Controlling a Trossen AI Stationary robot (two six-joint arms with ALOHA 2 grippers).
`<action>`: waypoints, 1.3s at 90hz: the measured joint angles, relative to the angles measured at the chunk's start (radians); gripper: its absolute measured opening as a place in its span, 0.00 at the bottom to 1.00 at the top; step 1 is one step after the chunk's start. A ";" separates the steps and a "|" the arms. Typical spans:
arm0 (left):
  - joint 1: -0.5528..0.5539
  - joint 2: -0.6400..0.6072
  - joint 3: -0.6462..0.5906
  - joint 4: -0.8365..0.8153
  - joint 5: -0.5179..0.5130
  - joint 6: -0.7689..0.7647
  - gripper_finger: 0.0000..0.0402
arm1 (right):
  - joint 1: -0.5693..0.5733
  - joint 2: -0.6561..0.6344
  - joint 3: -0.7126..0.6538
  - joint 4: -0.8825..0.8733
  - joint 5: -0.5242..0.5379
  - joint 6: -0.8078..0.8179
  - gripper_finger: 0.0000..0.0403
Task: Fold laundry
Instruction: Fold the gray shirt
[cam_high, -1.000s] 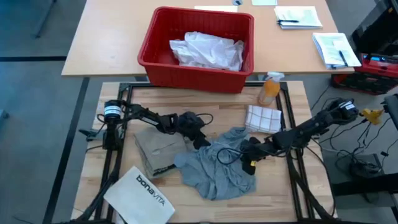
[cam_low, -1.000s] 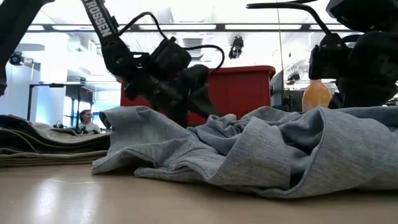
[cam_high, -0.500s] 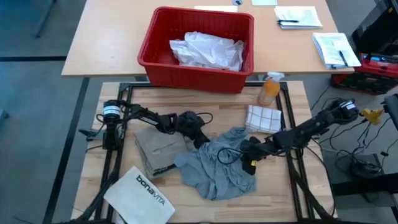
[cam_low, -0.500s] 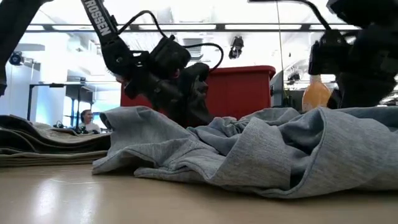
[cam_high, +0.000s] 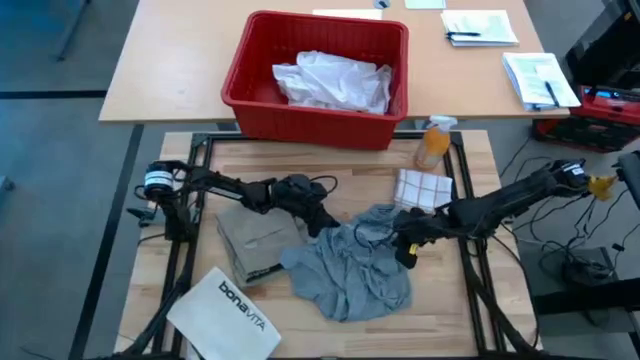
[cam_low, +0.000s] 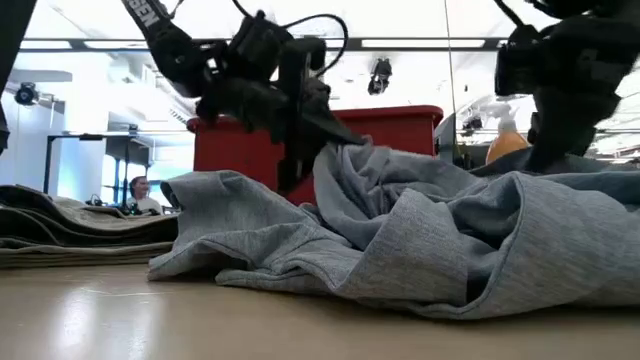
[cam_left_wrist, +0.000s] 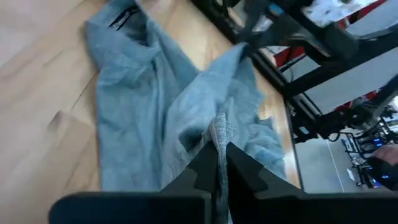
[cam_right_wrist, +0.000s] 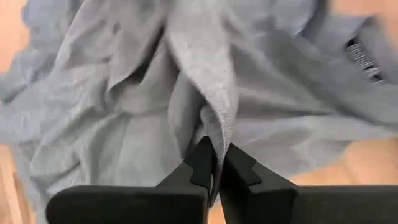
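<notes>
High view, item one: grey T-shirt (cam_high: 350, 270) crumpled mid-table beside the khaki-tan piece (cam_high: 253, 238), left gripper (cam_high: 318, 222) and right gripper (cam_high: 407, 240) each pinching a fold of it; I judge spreading comes first, so next I draw them apart.

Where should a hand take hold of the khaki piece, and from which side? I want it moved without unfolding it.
The khaki piece lies flat and folded between the grey T-shirt and the white bag. Probably best to pinch its outer edge, toward the left arm's base, coming in low from that side: the opposite edge sits against the T-shirt, which both the left hand and right hand hold.
</notes>
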 joint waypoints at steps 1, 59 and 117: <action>0.000 -0.002 0.000 -0.001 0.000 0.000 0.00 | -0.006 -0.006 0.000 -0.001 0.003 -0.001 0.00; -0.042 -0.015 -0.015 -0.119 -0.044 0.031 0.00 | -0.418 0.089 -0.003 0.032 0.116 -0.297 0.00; -0.074 -0.015 -0.033 -0.124 -0.077 0.021 0.00 | -0.409 -0.019 0.023 0.148 0.215 -0.267 0.32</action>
